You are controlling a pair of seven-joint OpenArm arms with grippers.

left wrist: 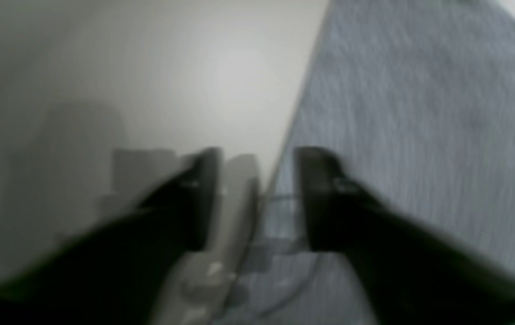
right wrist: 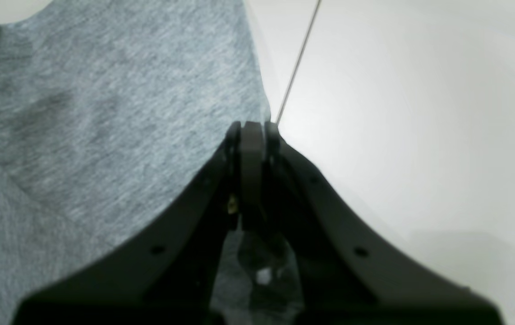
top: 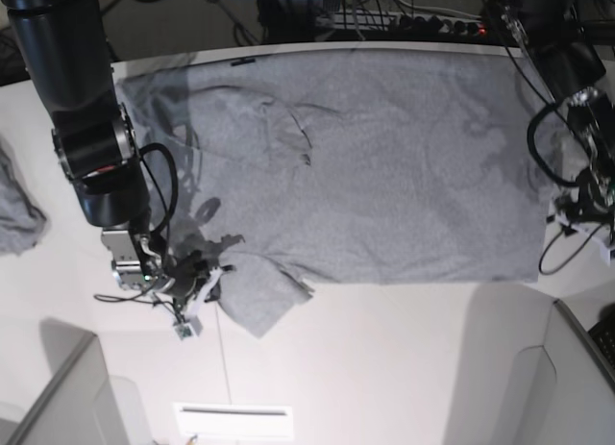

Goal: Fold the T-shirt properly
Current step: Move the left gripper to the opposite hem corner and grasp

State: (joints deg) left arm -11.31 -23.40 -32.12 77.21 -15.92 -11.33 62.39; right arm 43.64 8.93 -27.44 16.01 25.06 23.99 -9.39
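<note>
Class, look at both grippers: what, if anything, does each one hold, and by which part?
The right gripper has its jaws shut on the T-shirt, at the edge by the near sleeve. The left gripper is open over the shirt's edge, holding nothing.

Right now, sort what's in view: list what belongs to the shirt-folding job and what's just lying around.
Belongs to the job:
- T-shirt, spread flat on the table
- right gripper, shut at the shirt's edge
- left gripper, open over the shirt's edge

Just lying about:
- small bunched grey cloth at the table's edge
- white label strip near the front edge

White table [top: 384,349], cables [top: 404,17] behind
</note>
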